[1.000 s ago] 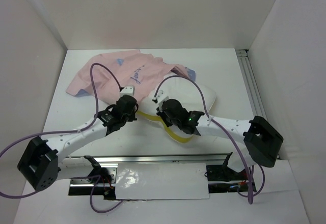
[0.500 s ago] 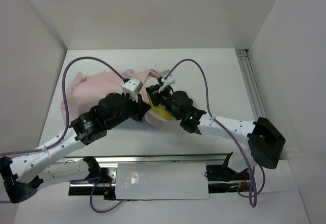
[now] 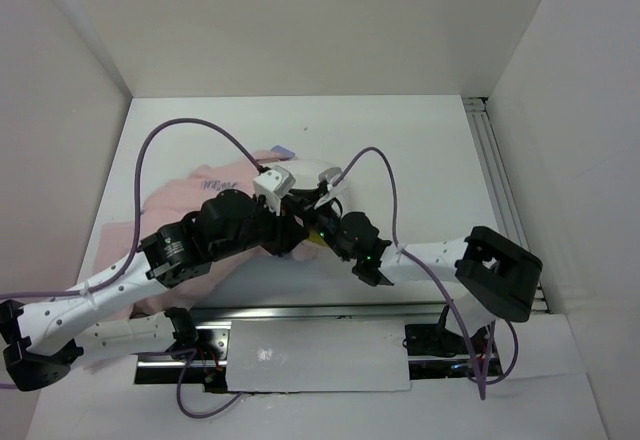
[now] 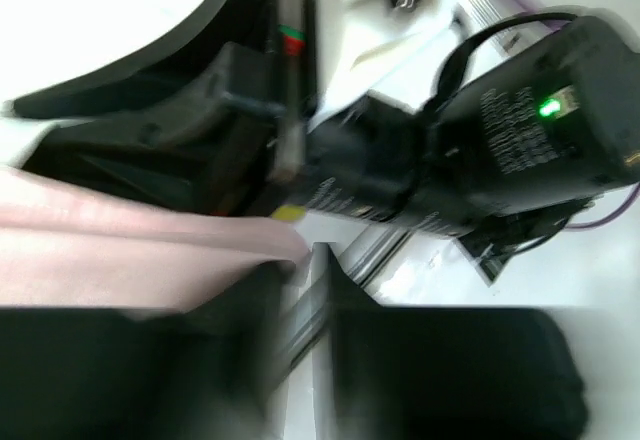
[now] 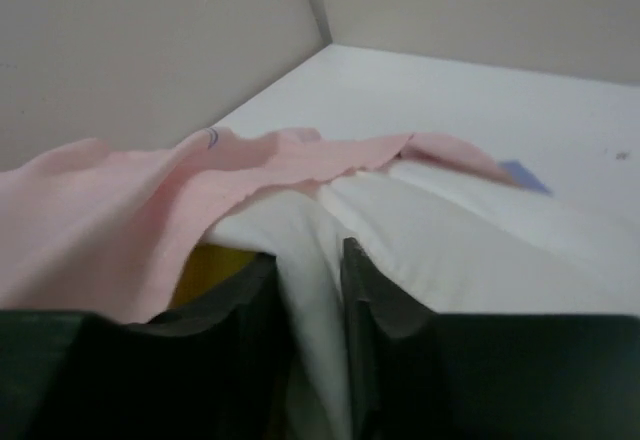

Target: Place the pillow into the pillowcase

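Both arms have pulled nearer, dragging the pillowcase (image 3: pixel 190 198) along.
Right gripper (image 5: pixel 310 335) pinches a fold of the pillow (image 5: pixel 470 250); left gripper (image 4: pixel 303 295) blurred, perhaps touching pink cloth, grip unclear.

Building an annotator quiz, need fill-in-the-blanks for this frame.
1. The right gripper pinches a fold of the ____ pillow.
2. The pillowcase draped over that pillow shows its ____ side.
3. The cables looping off both arms are ____.
Missing words: white; pink; purple.
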Tool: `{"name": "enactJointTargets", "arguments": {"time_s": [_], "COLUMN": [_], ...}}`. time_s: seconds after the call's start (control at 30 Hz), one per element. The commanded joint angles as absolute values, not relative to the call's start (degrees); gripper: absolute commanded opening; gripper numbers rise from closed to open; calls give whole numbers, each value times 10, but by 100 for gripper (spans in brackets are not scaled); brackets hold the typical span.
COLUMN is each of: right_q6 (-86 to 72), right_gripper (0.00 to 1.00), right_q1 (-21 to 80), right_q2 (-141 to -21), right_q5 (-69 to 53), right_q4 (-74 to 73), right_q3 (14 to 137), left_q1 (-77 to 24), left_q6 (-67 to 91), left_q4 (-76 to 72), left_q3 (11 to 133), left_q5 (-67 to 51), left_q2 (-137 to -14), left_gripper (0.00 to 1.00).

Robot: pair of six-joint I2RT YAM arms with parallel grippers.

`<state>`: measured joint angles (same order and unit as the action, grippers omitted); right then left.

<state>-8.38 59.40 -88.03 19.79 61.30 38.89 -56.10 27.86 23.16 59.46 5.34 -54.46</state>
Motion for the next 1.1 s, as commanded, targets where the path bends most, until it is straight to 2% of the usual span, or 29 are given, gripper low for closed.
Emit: {"name": "enactJointTargets", "arguments": {"time_s": [0.0, 0.03, 0.07, 0.1, 0.13, 0.2, 0.33, 0.53, 0.7, 0.83, 0.93, 1.07], "right_q6": [-126, -142, -153, -166, -175, -170, -149, -120, -114, -120, -139, -132], "right_gripper": [37, 49, 69, 76, 87, 100, 100, 100, 100, 100, 100, 100], "right_q1": [593, 593, 593, 593, 593, 593, 593, 576, 515, 427, 383, 347], "right_q2": [-812, -798, -784, -759, -749, -732, -695, -689, -742, -794, -837, -883], "right_q5": [246, 251, 261, 261, 271, 309, 376, 370, 304, 238, 151, 93], "right_q4": [577, 529, 500, 444, 430, 410, 303, 212, 164, 145, 133, 141], "right_q3": [347, 340, 334, 334, 334, 329, 361, 395, 460, 522, 547, 576], "left_q1": [-573, -573, -573, -573, -573, -573, -568, -484, -375, -303, -265, -215], "left_q6": [323, 333, 339, 347, 347, 363, 374, 401, 397, 367, 353, 360], "left_q4": [207, 215, 223, 236, 244, 261, 308, 347, 361, 354, 347, 352], "left_q3": [585, 584, 584, 584, 584, 597, 625, 658, 693, 747, 796, 877], "left_q5": [53, 60, 73, 82, 90, 125, 179, 210, 216, 187, 176, 214], "left_q2": [-530, -530, -530, -530, -537, -543, -562, -621, -701, -807, -891, -989], "left_gripper": [45, 76, 92, 95, 96, 98, 98, 99, 99, 98, 94, 84]}}
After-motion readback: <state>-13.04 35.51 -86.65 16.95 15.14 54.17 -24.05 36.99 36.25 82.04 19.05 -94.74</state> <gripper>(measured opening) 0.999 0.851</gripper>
